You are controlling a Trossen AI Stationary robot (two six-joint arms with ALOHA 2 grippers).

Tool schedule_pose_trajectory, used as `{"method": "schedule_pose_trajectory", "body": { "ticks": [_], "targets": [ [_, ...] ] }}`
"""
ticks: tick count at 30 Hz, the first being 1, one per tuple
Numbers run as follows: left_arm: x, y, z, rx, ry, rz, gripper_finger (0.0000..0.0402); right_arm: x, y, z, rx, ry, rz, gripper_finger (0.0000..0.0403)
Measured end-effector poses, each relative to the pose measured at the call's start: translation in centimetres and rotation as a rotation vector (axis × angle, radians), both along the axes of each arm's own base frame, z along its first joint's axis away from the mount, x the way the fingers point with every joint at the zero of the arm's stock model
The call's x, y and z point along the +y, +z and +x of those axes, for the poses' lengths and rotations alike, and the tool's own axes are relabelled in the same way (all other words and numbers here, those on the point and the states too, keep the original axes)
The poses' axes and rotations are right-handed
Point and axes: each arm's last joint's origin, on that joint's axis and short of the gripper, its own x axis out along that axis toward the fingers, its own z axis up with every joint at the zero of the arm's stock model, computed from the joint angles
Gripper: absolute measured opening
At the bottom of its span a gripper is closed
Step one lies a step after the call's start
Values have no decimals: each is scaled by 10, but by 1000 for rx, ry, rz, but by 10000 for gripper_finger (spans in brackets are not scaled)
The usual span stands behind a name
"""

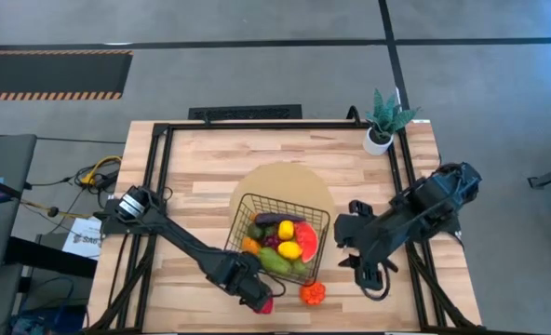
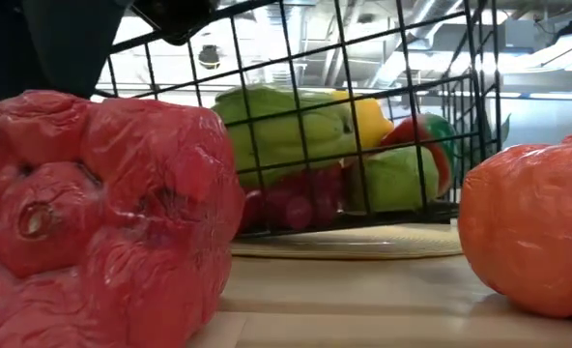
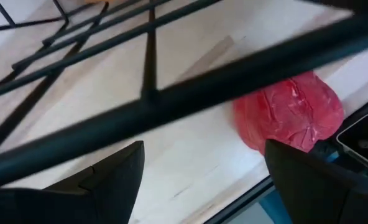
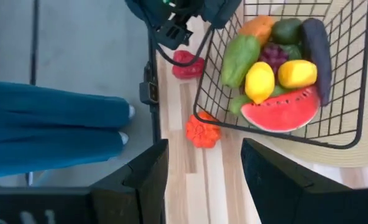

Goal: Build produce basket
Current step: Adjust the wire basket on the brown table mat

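While left gripper [image 1: 257, 300] hangs wide open, empty, over crinkled red toy pepper [image 1: 267, 305] at lower centre beside black wire-grid basket [image 1: 248, 207]; risk: closing fingers snag wire; right gripper [image 1: 373, 284] half-open, empty.

No text, label, brand, number or sign can be read in any of the views. A white sheet [image 1: 82, 238] lying on the floor beside the table's left edge carries some dark print, but it is too small to make out.
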Motion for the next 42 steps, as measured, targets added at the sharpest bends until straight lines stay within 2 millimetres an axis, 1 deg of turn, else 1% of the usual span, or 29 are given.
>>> {"method": "schedule_pose_trajectory", "body": {
  "ticks": [4, 10, 13, 16, 18, 21, 24, 29, 34, 39, 42],
  "targets": [
    [11, 1, 8, -38, -21, 28, 316, -13, 12, -11, -35, -14, 25, 220],
    [45, 2, 34, -147, -88, 64, 316, -25, 24, -26, -77, -25, 51, 220],
    [66, 5, 48, -193, -104, 30, 316, -30, 29, -32, -104, -37, 49, 220],
    [83, 7, 56, -214, -127, -8, 316, -31, 30, -33, -110, -42, 45, 220],
    [91, 7, 59, -223, -151, -30, 316, -31, 30, -34, -115, -45, 39, 220],
    [97, 7, 61, -230, -163, -31, 316, -29, 31, -37, -122, -38, 36, 220],
    [99, 7, 62, -235, -167, -13, 316, -22, 25, -37, -103, -35, 23, 213],
    [100, 8, 62, -242, -173, 5, 316, -4, 10, -40, -39, -84, 19, 182],
    [100, 8, 62, -244, -175, 14, 316, 18, -15, -58, 37, -178, 3, 133],
    [100, 8, 62, -247, -187, 20, 316, 35, -54, -83, 141, -346, -18, 78],
    [100, 8, 62, -249, -197, 26, 316, 44, -83, -99, 212, -467, -32, 58]
  ]
}}
